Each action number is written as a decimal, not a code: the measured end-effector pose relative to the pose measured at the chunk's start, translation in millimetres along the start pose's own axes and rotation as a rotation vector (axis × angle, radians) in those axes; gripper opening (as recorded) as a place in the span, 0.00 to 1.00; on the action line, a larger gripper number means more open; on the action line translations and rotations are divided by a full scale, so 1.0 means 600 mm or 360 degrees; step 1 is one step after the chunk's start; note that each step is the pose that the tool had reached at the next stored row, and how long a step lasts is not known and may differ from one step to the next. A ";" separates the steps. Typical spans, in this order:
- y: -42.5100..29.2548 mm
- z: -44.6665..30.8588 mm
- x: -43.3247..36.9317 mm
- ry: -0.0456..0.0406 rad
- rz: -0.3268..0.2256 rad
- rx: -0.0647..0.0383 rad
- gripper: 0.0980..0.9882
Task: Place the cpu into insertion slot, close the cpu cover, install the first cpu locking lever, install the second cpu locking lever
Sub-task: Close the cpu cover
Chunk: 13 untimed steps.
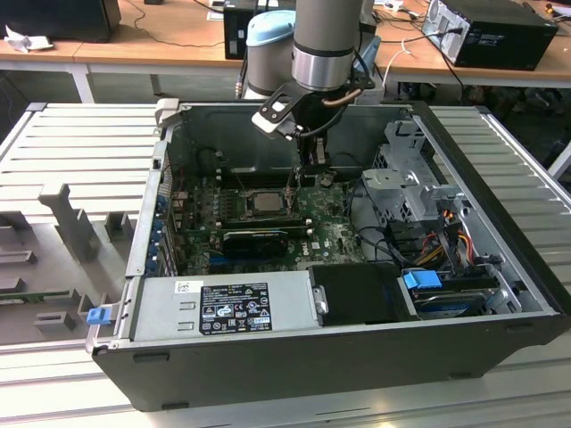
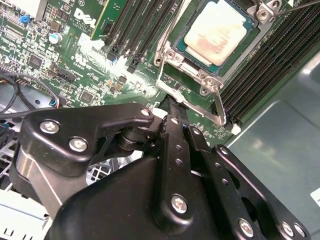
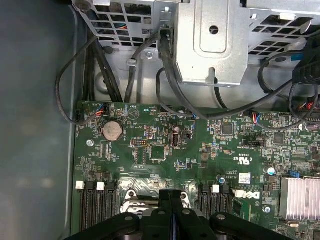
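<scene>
The cpu [image 2: 215,35], a square chip with a silvery-tan face, lies flat in the insertion slot on the green board; the slot itself is hidden beneath it. The cpu cover [image 2: 169,52], a thin metal frame, stands raised beside the chip. It runs along the socket's near edge, just past my fingertips. A locking lever [image 2: 295,6] rises away at the socket's far corner. My gripper [image 2: 171,102] [image 3: 171,196] is shut with nothing seen between its fingers, its tip beside the socket's edge. In the exterior view the gripper [image 1: 310,174] hangs just beside the cpu [image 1: 266,201].
The board sits deep in an open computer case [image 1: 500,205]. Black memory slots [image 2: 280,55] flank the socket. A metal drive cage [image 3: 210,45] with black cables [image 3: 165,85] stands beyond the board. A power supply [image 1: 223,308] lines the case's front edge.
</scene>
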<state>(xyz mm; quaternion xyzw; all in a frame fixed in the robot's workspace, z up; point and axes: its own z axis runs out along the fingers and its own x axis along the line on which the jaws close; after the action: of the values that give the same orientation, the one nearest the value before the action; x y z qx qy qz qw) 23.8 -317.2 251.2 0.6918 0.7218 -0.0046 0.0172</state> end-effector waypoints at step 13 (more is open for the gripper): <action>-0.004 0.001 0.000 0.0000 0.0000 0.0000 0.01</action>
<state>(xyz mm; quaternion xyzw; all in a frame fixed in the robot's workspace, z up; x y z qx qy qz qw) 21.4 -317.1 250.4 0.6919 0.7218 -0.0046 0.0172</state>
